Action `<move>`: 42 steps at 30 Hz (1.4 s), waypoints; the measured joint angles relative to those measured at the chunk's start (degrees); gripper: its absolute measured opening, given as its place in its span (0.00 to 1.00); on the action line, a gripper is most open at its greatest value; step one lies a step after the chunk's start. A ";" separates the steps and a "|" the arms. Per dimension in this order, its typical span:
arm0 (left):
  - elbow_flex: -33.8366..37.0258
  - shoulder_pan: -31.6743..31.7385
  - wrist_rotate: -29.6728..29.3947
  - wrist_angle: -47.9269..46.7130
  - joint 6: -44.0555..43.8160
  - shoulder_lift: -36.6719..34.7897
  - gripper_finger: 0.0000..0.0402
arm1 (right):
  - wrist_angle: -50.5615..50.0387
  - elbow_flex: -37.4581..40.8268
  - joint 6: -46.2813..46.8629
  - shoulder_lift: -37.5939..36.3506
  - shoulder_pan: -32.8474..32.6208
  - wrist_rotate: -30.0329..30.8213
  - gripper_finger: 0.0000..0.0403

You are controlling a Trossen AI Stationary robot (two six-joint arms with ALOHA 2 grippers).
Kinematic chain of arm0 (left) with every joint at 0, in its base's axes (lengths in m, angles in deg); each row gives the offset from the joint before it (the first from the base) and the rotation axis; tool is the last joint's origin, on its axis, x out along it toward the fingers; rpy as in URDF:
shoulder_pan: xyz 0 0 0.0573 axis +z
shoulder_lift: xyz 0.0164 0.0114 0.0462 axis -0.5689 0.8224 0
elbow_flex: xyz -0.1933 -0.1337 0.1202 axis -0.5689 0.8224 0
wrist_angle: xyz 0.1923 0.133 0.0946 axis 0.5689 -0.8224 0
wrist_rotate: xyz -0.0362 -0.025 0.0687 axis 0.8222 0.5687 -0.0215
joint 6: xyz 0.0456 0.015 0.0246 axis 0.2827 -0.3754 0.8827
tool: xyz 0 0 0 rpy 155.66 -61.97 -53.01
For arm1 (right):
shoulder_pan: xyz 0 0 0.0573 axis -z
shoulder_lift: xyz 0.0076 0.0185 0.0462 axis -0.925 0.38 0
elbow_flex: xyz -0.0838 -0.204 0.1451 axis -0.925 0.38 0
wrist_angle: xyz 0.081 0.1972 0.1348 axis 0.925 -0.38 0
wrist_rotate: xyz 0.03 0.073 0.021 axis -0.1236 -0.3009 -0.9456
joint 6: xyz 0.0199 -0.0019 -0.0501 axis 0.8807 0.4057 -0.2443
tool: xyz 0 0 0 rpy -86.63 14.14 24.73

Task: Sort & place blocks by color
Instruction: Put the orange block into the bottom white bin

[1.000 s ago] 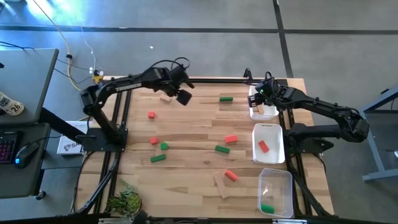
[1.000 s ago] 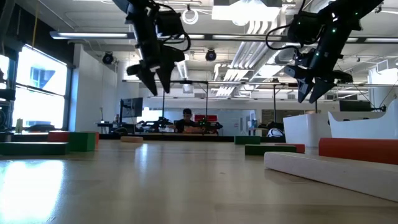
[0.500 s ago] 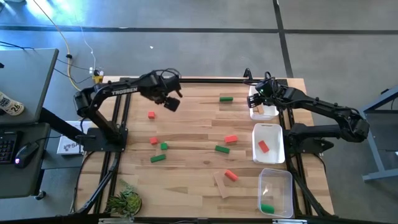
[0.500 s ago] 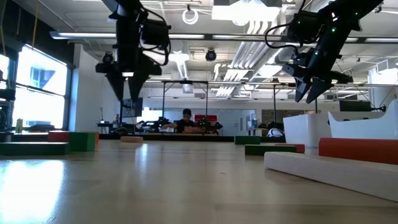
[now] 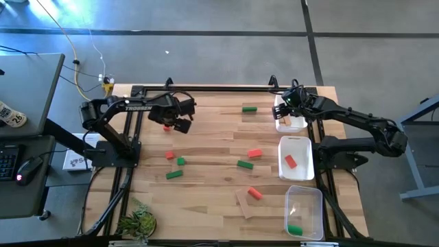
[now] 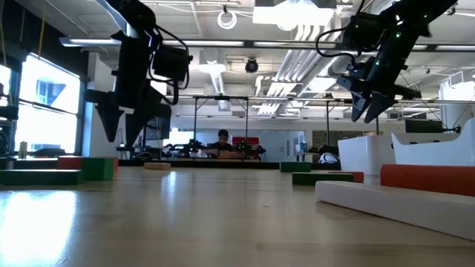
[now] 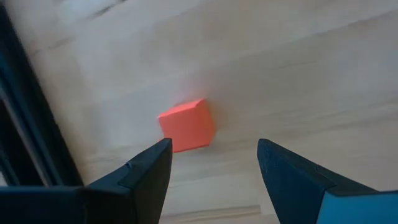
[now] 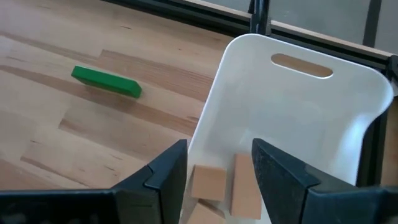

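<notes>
The left gripper [image 7: 211, 163] hovers with fingers spread over a red cube [image 7: 187, 125] near the table's [image 5: 206, 147] far-left area, grasping nothing. The right gripper [image 8: 219, 163], fingers parted and empty, hangs above the far white tray [image 8: 298, 99], which holds tan blocks [image 8: 209, 182]. A green bar [image 8: 106, 82] lies near that tray. Other red and green blocks lie scattered mid-table.

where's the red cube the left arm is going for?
In the high view the red cube sits at the table's far-left part, mostly hidden under the open left gripper; the left wrist view shows it just ahead of the fingers.
</notes>
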 joint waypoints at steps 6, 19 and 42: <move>2.46 0.44 -0.27 1.18 -5.16 0.00 0.56 | 0.63 0.00 -0.01 0.00 -0.02 -3.04 0.42; 5.92 0.44 -2.43 3.88 -11.55 0.07 0.56 | 0.61 0.00 -2.02 0.00 -0.02 -4.55 0.42; 12.35 3.44 -4.23 15.40 -11.62 0.11 0.56 | 0.58 0.00 -2.44 0.00 -0.04 -6.93 0.42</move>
